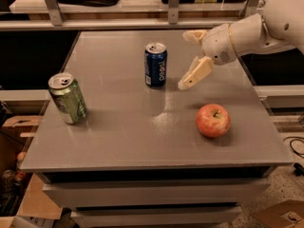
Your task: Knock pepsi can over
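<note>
The pepsi can is dark blue with a silver top and stands upright on the grey table, toward the back middle. My gripper comes in from the right on a white arm and hovers just to the right of the can, a small gap away, not touching it. Its two cream fingers are spread open and empty, one fingertip high and one low.
A green and silver can stands at the table's left. A red apple lies at the front right, below the gripper. A shelf rail and dark clutter run behind the table. Cardboard boxes sit on the floor at both lower corners.
</note>
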